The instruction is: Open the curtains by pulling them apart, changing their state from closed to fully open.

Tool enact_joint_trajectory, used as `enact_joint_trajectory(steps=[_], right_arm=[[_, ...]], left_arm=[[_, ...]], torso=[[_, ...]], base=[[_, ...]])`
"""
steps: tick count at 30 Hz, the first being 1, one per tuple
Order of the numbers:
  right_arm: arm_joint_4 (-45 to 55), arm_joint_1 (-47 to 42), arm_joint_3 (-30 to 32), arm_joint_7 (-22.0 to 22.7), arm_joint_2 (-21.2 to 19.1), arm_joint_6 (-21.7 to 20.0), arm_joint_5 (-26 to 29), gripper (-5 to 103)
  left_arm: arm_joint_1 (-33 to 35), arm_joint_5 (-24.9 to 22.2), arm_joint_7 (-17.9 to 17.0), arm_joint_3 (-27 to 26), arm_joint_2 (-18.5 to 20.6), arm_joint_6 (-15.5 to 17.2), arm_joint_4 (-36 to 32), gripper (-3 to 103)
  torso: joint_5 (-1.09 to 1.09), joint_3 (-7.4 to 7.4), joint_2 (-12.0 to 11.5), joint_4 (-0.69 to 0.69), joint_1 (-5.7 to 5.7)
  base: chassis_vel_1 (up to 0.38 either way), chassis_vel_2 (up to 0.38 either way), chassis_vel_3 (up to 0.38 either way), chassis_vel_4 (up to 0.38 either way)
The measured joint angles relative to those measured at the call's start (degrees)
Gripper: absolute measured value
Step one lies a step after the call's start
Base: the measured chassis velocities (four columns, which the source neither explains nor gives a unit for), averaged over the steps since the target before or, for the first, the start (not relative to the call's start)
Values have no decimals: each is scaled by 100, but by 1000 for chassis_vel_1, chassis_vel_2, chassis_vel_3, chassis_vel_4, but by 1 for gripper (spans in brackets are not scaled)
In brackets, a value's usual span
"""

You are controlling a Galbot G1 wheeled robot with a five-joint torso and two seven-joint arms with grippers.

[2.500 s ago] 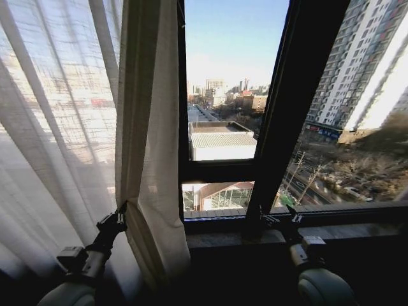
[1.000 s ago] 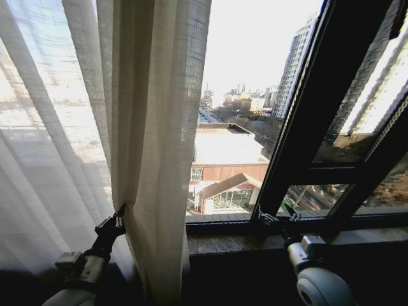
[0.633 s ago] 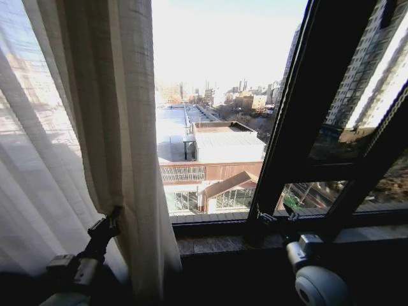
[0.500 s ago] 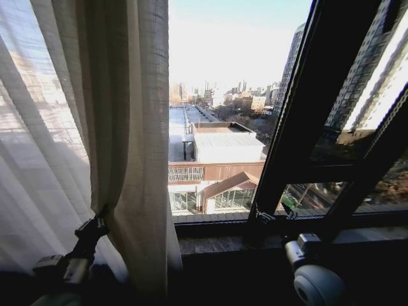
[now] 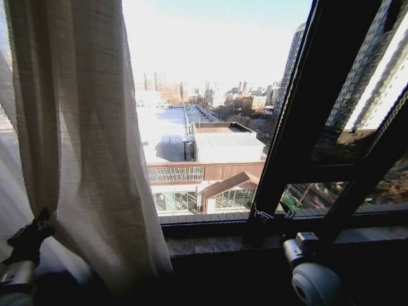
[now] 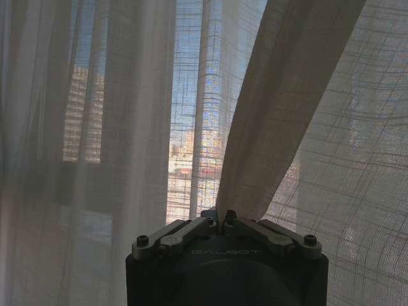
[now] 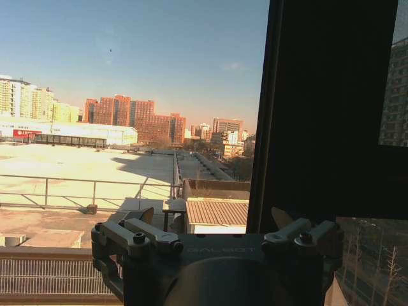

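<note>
One curtain panel [image 5: 83,140] is being seen from the head, bunched into beige pleats directly above and beside the left gripper [image 5: 39,222]. In the left wrist view several sheer folds are being shown beyond that gripper [image 6: 223,218], too overlapped to be counted as separate panels. Two grippers are being shown, one per arm. The left gripper's fingertips are being pressed together on a gathered fold of the curtain [image 6: 280,108], which is being drawn up and away from the pinch as a taut band (the weave is plainly visible there). The right gripper [image 5: 273,215] is being held well apart from the curtain, just before the dark window frame [image 5: 299,127]. Its fingers [image 7: 153,240] are being kept spread, with nothing between them.
</note>
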Motion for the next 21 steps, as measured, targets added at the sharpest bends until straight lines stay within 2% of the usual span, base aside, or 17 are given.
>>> enact_joint_trajectory(steps=[3, 5, 6, 8, 10, 14, 16, 17, 20, 21], right_arm=[[-21, 21, -46, 0, 1, 1, -2, 100], [-32, 37, -57, -1, -3, 2, -2, 100], [-32, 37, -57, -1, -3, 2, -2, 100], [-40, 51, -57, -2, -6, 3, -1, 100], [-42, 50, -52, -1, -6, 3, -1, 100], [-59, 2, -18, -1, 2, 5, 4, 100], [-63, -6, -16, -1, 6, 6, 5, 100], [-73, -11, -15, -3, 15, 6, 8, 100], [-88, 9, -31, -4, 20, 7, 9, 100], [-95, 26, -48, -4, 21, 6, 9, 100]], left_arm=[[44, 29, -78, -63, -1, 21, -46, 0], [117, 13, 221, 25, -24, 9, -235, 0], [117, 13, 221, 25, -24, 9, -235, 0], [284, 23, 673, 305, -112, 5, -590, -2], [330, 46, 720, 444, -149, 5, -706, -2], [518, 324, 749, 1155, -372, 164, -1205, 19], [545, 399, 699, 1301, -410, 219, -1301, 19], [577, 512, 606, 1580, -463, 338, -1432, 30], [579, 583, 564, 1788, -461, 494, -1461, 35], [573, 608, 559, 1845, -433, 535, -1469, 41]], torso=[[0, 0, 0, 0, 0], [0, 0, 0, -2, 0], [0, 0, 0, -2, 0], [1, 0, 0, -1, 0], [1, 0, 0, -1, 0], [3, 0, 0, -1, 0], [3, 0, 0, -1, 0], [3, 0, 0, -2, 0], [1, 0, 0, -1, 0], [1, 0, 0, -1, 0]], base=[[0, 0, 0, 0], [0, 0, 0, 0], [0, 0, 0, 0], [0, 0, 0, 0], [0, 0, 0, 0], [0, 0, 0, 0], [0, 0, 0, 0], [0, 0, 0, 0], [0, 0, 0, 0], [0, 0, 0, 0]])
